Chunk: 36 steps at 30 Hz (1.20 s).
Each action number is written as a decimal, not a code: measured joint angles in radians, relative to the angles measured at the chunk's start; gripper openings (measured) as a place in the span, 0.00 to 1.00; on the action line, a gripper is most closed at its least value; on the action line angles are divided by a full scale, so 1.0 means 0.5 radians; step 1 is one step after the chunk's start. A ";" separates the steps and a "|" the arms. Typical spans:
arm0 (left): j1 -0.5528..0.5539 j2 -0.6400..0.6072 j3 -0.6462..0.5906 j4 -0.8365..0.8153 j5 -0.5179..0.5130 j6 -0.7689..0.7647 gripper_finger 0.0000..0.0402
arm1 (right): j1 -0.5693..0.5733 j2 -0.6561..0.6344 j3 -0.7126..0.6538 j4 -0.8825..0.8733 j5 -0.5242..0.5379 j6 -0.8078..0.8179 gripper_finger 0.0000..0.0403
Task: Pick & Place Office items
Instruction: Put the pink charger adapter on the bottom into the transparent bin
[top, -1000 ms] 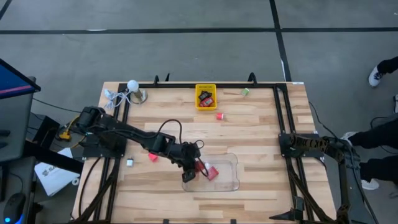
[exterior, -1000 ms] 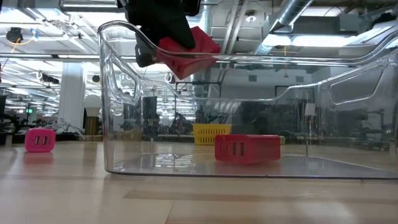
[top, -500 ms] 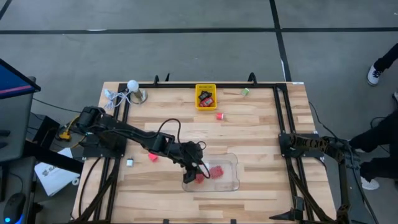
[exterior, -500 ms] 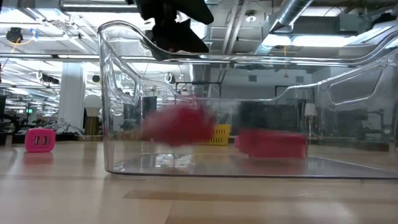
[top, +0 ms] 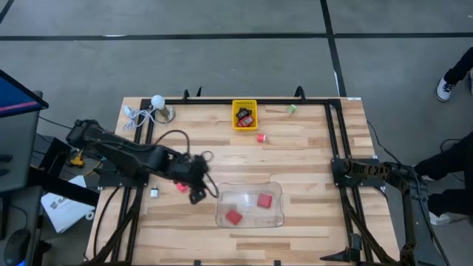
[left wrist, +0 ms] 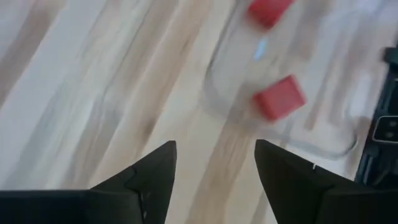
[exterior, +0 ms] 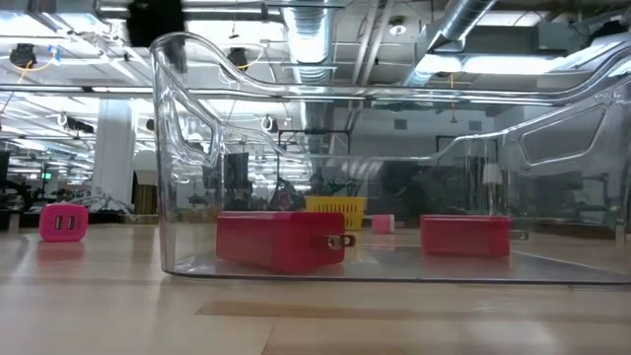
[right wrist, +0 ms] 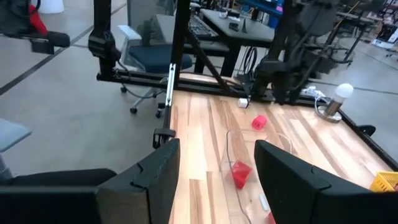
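Note:
A clear plastic tray (top: 274,219) lies near the table's front edge. Two red blocks lie flat on its floor (top: 233,216) (top: 265,200), also seen in the low view (exterior: 279,240) (exterior: 464,237). My left gripper (top: 199,193) hovers open and empty just left of the tray; its wrist view (left wrist: 214,168) looks down at the tray's end and both red blocks (left wrist: 278,98). A pink block (top: 180,187) rests on the wood beside that gripper. My right gripper (right wrist: 216,168) waits open at the table's right edge.
A yellow basket (top: 244,114) holding small pieces stands at the far edge, with a red piece (top: 261,137) in front of it and a green one (top: 291,108) to its right. A white piece (top: 154,193) sits near the left rail. A white ball with cord (top: 157,100) is at the far left corner.
My left gripper let go of a red block above the tray; the block fell and now lies flat on the tray floor. The red block that lay there before slid toward the tray's right. The gripper then drew back toward the table's left, clear of the tray.

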 joint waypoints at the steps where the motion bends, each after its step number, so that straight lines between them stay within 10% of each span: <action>1: -0.033 -0.032 -0.016 -0.078 -0.011 -0.120 0.53 | 0.000 0.000 0.000 0.000 0.001 0.000 0.50; 14: -0.148 -0.015 -0.771 -0.155 0.263 -1.707 0.65 | 0.000 0.000 0.000 -0.001 0.000 0.000 0.50; 36: 0.285 -0.016 -1.076 0.453 0.294 -1.694 0.58 | 0.008 0.000 0.000 -0.054 -0.005 -0.006 0.50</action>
